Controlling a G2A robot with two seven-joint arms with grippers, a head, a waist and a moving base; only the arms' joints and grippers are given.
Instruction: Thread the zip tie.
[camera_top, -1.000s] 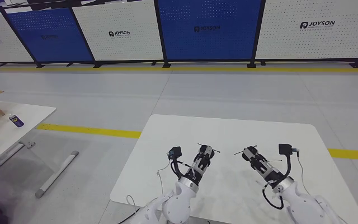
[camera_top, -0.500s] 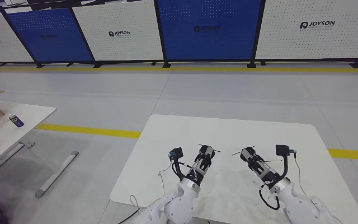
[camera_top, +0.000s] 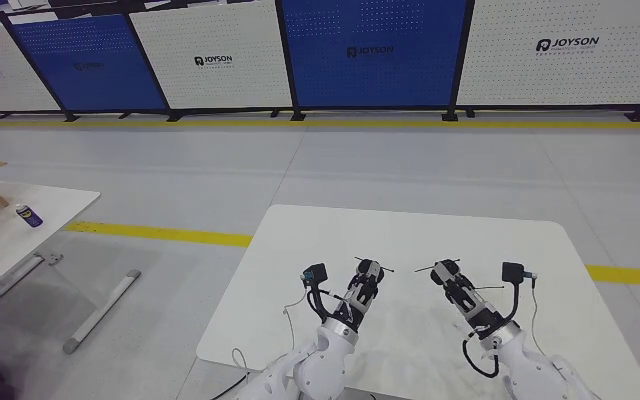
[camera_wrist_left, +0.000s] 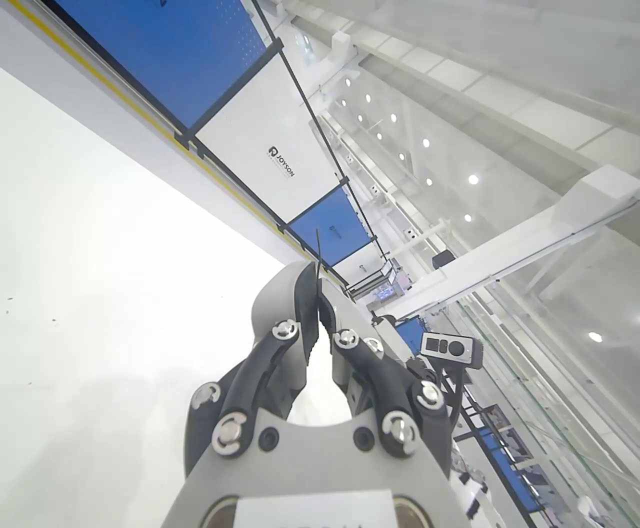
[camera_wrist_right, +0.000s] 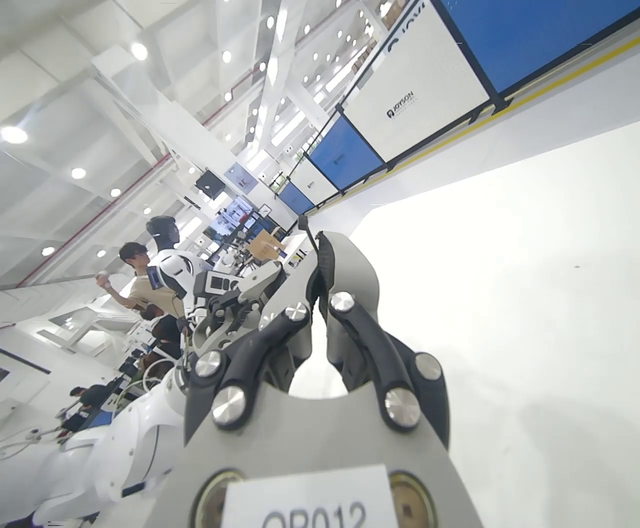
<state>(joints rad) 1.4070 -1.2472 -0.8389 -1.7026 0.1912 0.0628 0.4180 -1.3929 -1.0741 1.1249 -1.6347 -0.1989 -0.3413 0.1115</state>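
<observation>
We find the left gripper clamped on the zip tie tail, and the right gripper on what seems its head. Alignment is in hand; next the two must meet squarely.

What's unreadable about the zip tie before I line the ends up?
Left wrist view: thin black zip tie strip vanishes inside the shut left gripper.
Right wrist view: black zip tie head too small to show its slot; right gripper hides the rest.
Top view: strips too thin to trace.
</observation>
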